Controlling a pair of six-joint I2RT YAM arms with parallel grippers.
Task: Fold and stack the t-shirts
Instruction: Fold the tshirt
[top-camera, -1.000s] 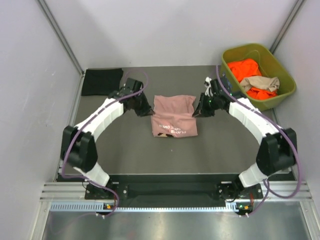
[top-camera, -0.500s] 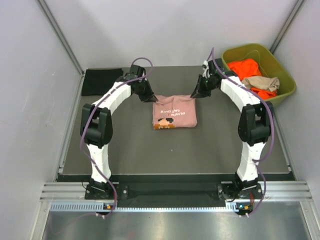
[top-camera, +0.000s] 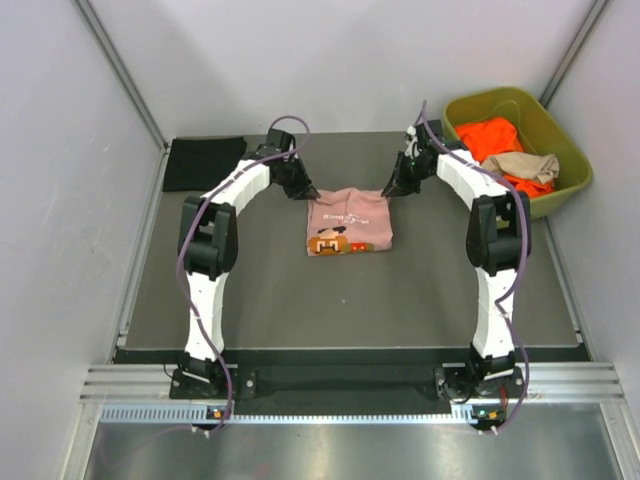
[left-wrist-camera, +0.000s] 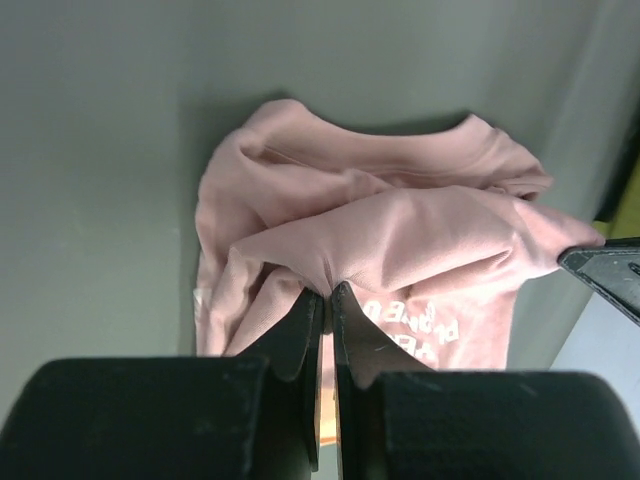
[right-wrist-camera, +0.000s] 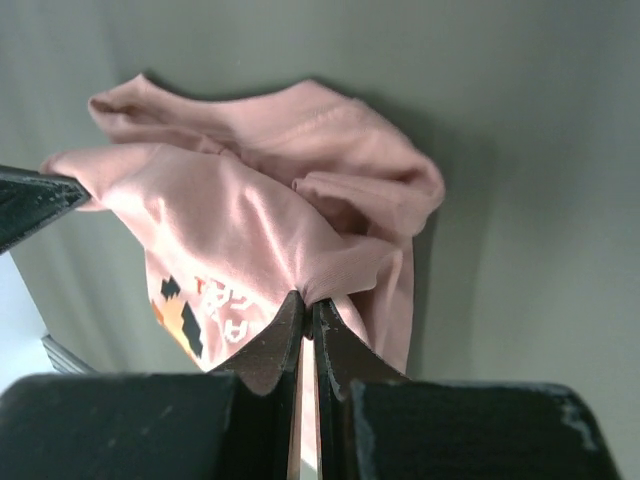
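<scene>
The dusty pink t-shirt (top-camera: 347, 222) hangs bunched at the table's middle back, its print facing me. My left gripper (top-camera: 304, 193) is shut on its left top corner and my right gripper (top-camera: 390, 190) is shut on its right top corner. In the left wrist view the left gripper (left-wrist-camera: 328, 291) pinches a fold of the pink t-shirt (left-wrist-camera: 400, 240). In the right wrist view the right gripper (right-wrist-camera: 308, 301) pinches the pink t-shirt (right-wrist-camera: 250, 220) too. A black t-shirt (top-camera: 203, 163) lies folded at the back left. Orange (top-camera: 488, 137) and tan (top-camera: 522, 166) t-shirts lie in the bin.
The olive-green plastic bin (top-camera: 560, 140) stands at the back right corner. White walls close in the dark table (top-camera: 350, 300) on the left, back and right. Both arms stretch far toward the back.
Both grippers have moved toward the back and lowered the pink t-shirt's edge with them. The shirt has kept its print facing up, and it is more bunched.
</scene>
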